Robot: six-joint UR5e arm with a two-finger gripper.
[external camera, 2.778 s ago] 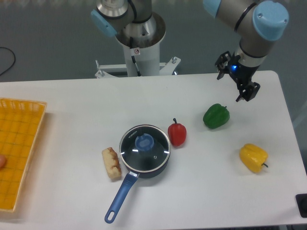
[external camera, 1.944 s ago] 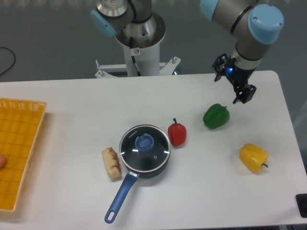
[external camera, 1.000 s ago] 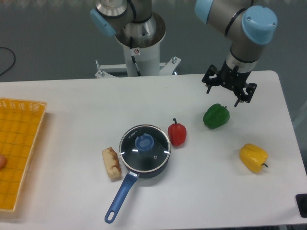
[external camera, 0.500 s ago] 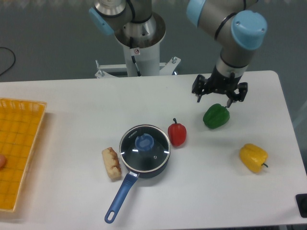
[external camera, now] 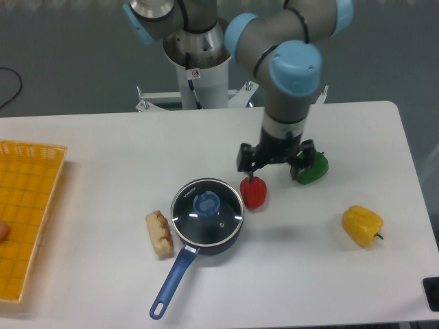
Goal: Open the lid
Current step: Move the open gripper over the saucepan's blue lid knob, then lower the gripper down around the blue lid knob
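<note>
The fixed camera shows, at the far left, a yellow mesh tray [external camera: 31, 219] lying on the white table [external camera: 103, 151]. Next comes a short bread roll [external camera: 160, 233], just beside the dark blue saucepan [external camera: 206, 216], whose long handle [external camera: 171, 282] points toward the near edge. The lid [external camera: 218, 221] sits closed on the saucepan, its blue knob [external camera: 206, 203] at the centre of the glass.

Just right of the pan stands a red bell pepper [external camera: 253, 192]. The gripper [external camera: 276, 160] hangs above and a little behind it, fingers spread apart with nothing between them. Part of a green bell pepper [external camera: 313, 166] shows behind the right finger, and a yellow bell pepper [external camera: 362, 225] lies well apart near the right side.

The step in hand appears to be the approach to the knob. To do it well, the arm should travel left and toward the camera until the open fingers straddle the knob, keeping high enough to pass over the red pepper's stem. Then it should descend straight, close on the knob alone, and lift vertically so the rim clears the pan without dragging it.

A small white mark sits on the lid's glass near the rim, too small to read. A small sticker on the robot's pedestal [external camera: 197, 65] is also illegible.
</note>
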